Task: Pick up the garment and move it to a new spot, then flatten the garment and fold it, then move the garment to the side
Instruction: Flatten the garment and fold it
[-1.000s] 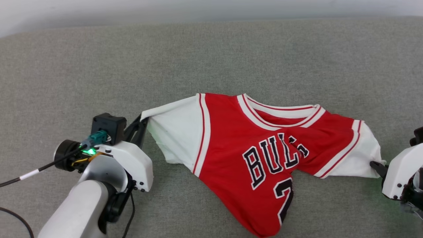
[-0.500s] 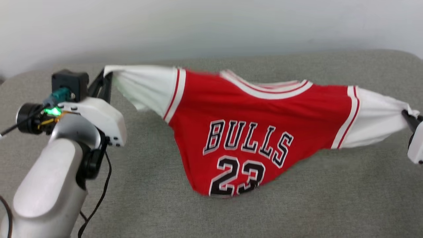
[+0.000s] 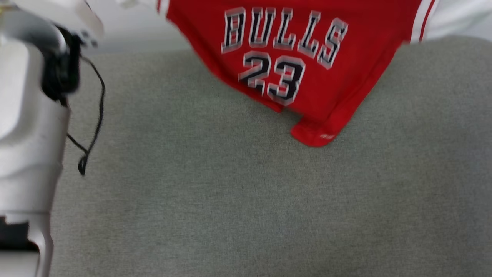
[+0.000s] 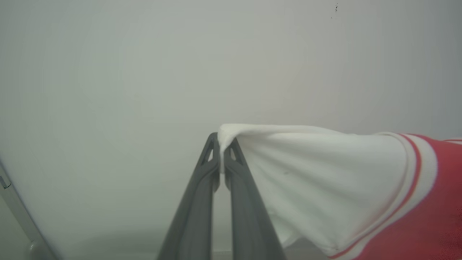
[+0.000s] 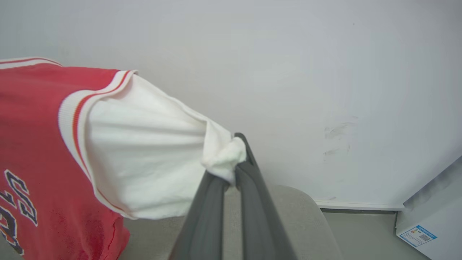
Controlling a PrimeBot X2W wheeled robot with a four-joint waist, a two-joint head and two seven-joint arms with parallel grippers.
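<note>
- We are seeing the left end effector pointing out toward a plain pale wall. Its two dark, tapered fingers are pressing together on the edge of a white sleeve.
- The right end effector is reaching out the same way, clamping a bunched wad of the other sleeve. The cloth is bulging over its tips.
- In the blurred head view, the left arm is standing tall at the left edge, showing a smooth white shell with a black joint. A thin black cable is hanging from it in a loose loop.
- The jersey is hanging in the air, stretched between the two end effectors above the far part of the cushion. Its front is facing the head camera, showing BULLS and 23 in black, white-outlined characters.
- Its red body is drooping into a point with a hem corner lowest. We are unable to tell whether that corner is touching the cushion.
- Red-and-white striped trim is running where each sleeve meets the body, and both sleeves are pulling into taut folds toward the grips.
- The cushion is showing a grey woven fabric and, in the right wrist view, a rounded padded corner. Beyond that corner, a white box with a small label is sitting on the floor.
</note>
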